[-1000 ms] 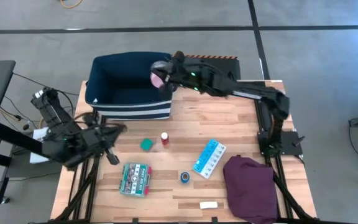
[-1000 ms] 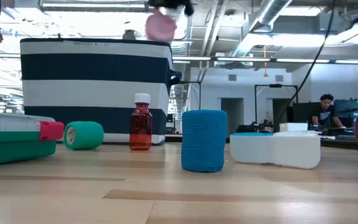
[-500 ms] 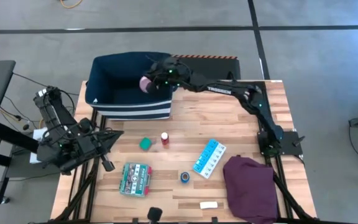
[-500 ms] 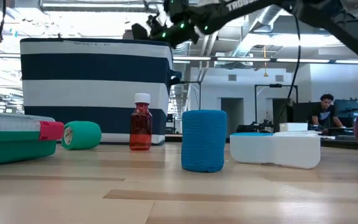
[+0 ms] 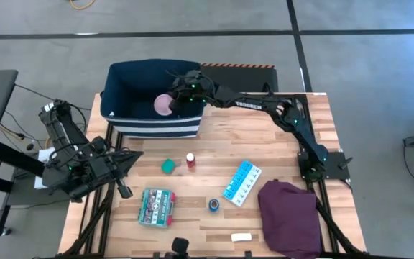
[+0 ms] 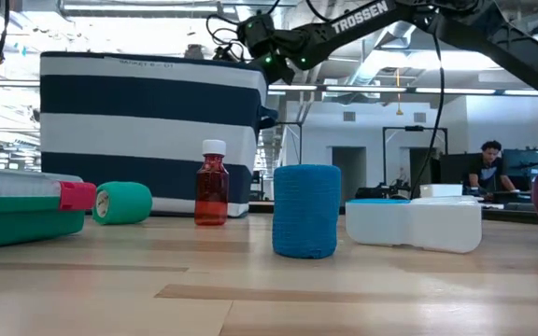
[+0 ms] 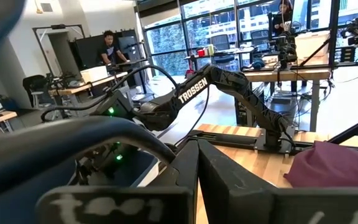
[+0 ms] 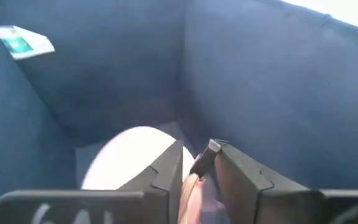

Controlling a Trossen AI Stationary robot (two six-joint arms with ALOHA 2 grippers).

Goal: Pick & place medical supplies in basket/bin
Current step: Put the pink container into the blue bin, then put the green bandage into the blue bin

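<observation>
The navy bin with white stripes (image 5: pixel 149 128) stands at the table's far left part. My right gripper (image 5: pixel 178 98) reaches down into it, opening on the pink round cup (image 5: pixel 163 104). On the wood lie the green tape roll (image 5: pixel 169 167), white-capped red bottle (image 5: pixel 190 160), blue tape roll (image 5: pixel 213 205), light-blue pill organizer (image 5: pixel 242 183), green-red flat box (image 5: pixel 157 206) and small white bar (image 5: pixel 241 237). My left gripper (image 5: pixel 134 155) waits shut by the table's left edge, touching nothing. My right gripper is letting go of the pink cup's wall (image 8: pixel 188 190) between its two fingers (image 8: pixel 166 171); the cup's pale round body (image 8: pixel 126 160) lies to one side of them. It comes slanting down from the table's right side. The cup sits low inside the bin; whether it rests on the floor is hidden.
A large purple cloth (image 5: pixel 290 216) lies at the table's near right corner. The right arm (image 5: pixel 257 106) stretches over the bin's right rim (image 6: pixel 255 70). Bare wood shows between the bin and the row of small items. A person sits in the room behind (image 6: pixel 484 168).
My right gripper has carried the pink cup from above the bin's right far corner toward the table's left and down inside the bin, and is now opening on it. The cup has dropped behind the bin wall in the low view. The bin has shifted slightly to the right.
</observation>
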